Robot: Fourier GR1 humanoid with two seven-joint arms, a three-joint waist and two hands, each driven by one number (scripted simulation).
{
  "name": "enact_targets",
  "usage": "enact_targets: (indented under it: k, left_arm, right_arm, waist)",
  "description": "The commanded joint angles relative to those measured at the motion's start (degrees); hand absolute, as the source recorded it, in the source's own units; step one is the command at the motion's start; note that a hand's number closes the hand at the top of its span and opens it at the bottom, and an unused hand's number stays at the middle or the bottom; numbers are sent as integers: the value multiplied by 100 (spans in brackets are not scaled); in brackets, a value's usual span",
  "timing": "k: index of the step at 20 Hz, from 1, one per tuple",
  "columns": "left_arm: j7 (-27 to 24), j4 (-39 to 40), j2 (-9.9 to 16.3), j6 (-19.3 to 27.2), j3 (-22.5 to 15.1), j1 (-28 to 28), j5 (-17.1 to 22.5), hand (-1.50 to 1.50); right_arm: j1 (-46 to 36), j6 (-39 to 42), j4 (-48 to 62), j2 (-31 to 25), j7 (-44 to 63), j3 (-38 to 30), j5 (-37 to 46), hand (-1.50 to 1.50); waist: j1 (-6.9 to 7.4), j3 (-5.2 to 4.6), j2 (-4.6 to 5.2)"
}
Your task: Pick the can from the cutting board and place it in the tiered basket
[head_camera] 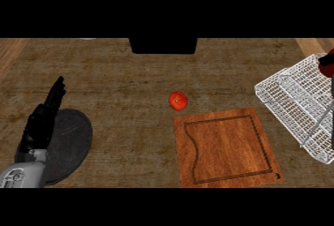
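Note:
The wooden cutting board (pixel 225 150) lies right of centre with nothing on it. At the right edge stands the white wire tiered basket (pixel 294 101). Over its top corner a dark red shape (pixel 327 62), possibly the can, is cut off by the view's edge. A bit of black beside it may be my right hand, but too little shows to tell. My left hand (pixel 46 114) rests open at the left, fingers straight and pointing up, holding nothing.
A red tomato (pixel 177 100) sits on the counter just beyond the board's far left corner. A dark round plate (pixel 72 141) lies under and beside my left hand. A black block (pixel 163 45) stands at the counter's far edge.

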Motion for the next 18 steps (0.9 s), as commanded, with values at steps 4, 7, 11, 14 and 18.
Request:
enact_targets:
  k: [4, 7, 11, 14, 18]
  left_arm:
    - [124, -173, -131, 70, -95, 44, -91, 0]
    - [-52, -305, 67, -137, 129, 317, 117, 0]
    - [217, -21, -45, -1, 57, -148, -40, 0]
    - [106, -213, -160, 53, -32, 176, -81, 0]
    - [180, -196, 119, -141, 214, 55, 89, 0]
  right_arm:
    - [684, -908, -903, 129, -5, -96, -172, -150]
    - [916, -1072, -1532, 96, 32, -38, -91, -150]
    - [1047, -543, -2403, -48, 449, 40, 128, -150]
    - [1163, -122, -3376, 343, 1198, 60, 403, -150]
    - [1432, 520, -4644, 735, 1429, -284, 35, -150]
  waist:
    - [-43, 85, 27]
    - [-28, 84, 16]
    - [-91, 81, 18]
    - [-106, 78, -7]
    - [-181, 77, -45]
